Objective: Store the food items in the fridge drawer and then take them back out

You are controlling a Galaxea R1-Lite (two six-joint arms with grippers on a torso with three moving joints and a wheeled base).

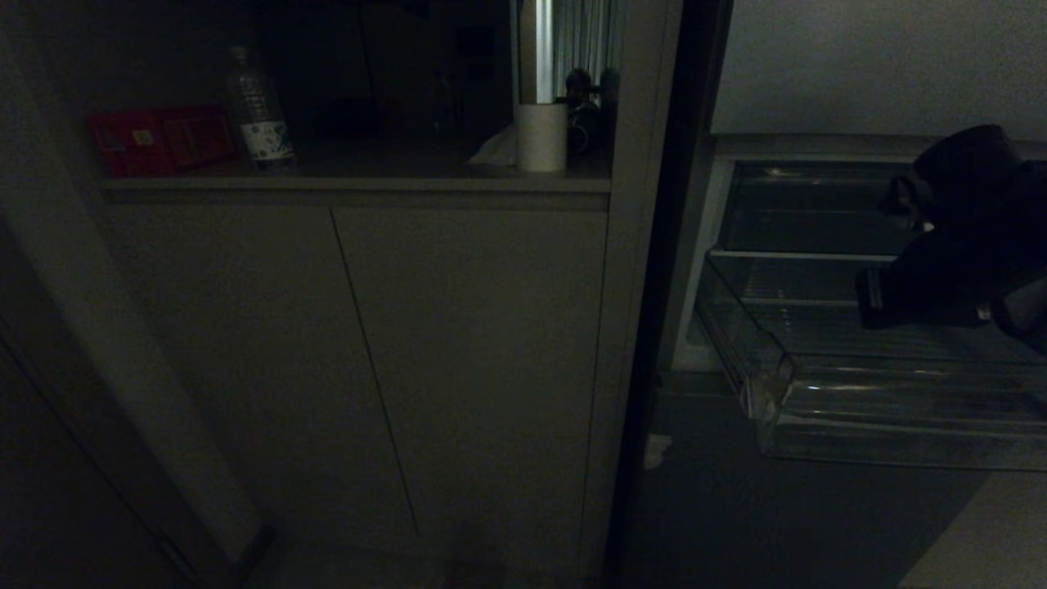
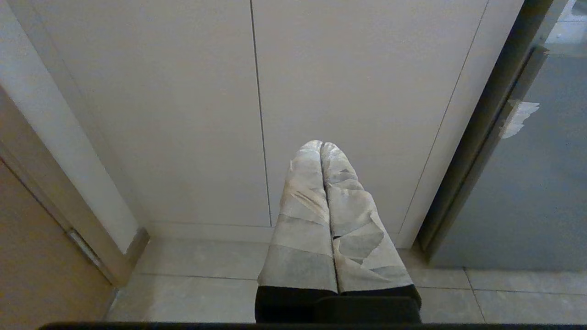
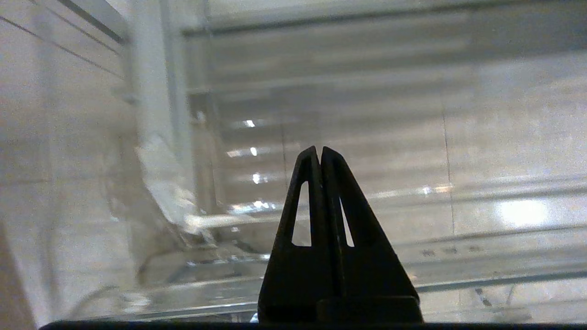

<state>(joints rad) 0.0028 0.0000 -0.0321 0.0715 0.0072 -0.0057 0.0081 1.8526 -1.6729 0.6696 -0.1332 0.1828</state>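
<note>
1. The fridge drawer (image 1: 859, 409) stands pulled out of the fridge (image 1: 785, 507) on the right of the head view, above a closed dark door panel. Its long axis runs across the width of the fridge, and its raised front lip faces out toward the robot.
2. The drawer is clear plastic, and no red food items can be made out in it in any view.
3. The right gripper (image 3: 320, 151) hangs over the open drawer, its two black fingers pressed flat together with nothing between them. In the right wrist view its tips point at the drawer's clear walls without plainly touching them.
4. In the head view the right arm (image 1: 957, 237) shows as a dark mass over the drawer's right part.
5. The left gripper (image 2: 321, 145) is parked low in front of the pale cabinet doors (image 2: 183, 114), above the tiled floor (image 2: 202, 284). Its tape-wrapped fingers are closed on each other and hold nothing.
6. On the counter (image 1: 360, 182) above the cabinets stand a red box (image 1: 159, 139), a bottle (image 1: 258, 110) and a paper roll (image 1: 541, 135).
</note>
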